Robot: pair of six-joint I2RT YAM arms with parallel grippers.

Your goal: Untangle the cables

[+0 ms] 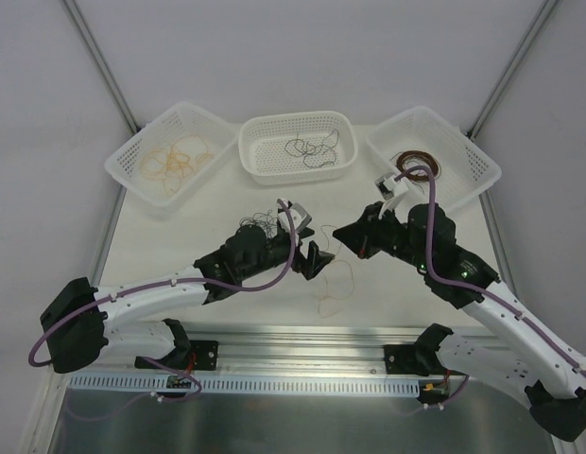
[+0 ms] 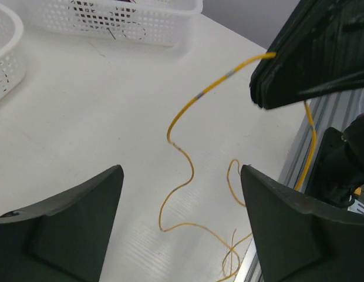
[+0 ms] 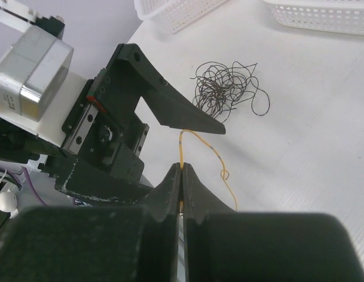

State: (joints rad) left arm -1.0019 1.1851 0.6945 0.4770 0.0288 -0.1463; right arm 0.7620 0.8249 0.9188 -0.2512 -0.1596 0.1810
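white table [image 1: 180,241]: right gripper [image 3: 182,170] pinches yellow cable [image 3: 181,150]; left gripper [image 2: 181,176] spread wide.

Both arms reach inward, grippers near each other, tips nearly facing. Left arm [image 1: 151,298] is raised with its elbow bent; left gripper [image 1: 317,257] has its jaws spread wide, nothing between them. Right arm [image 1: 520,317] has its elbow bent and wrist angled down. Right gripper [image 3: 182,168] fingers pressed together, pinching a yellow cable [image 3: 181,150].
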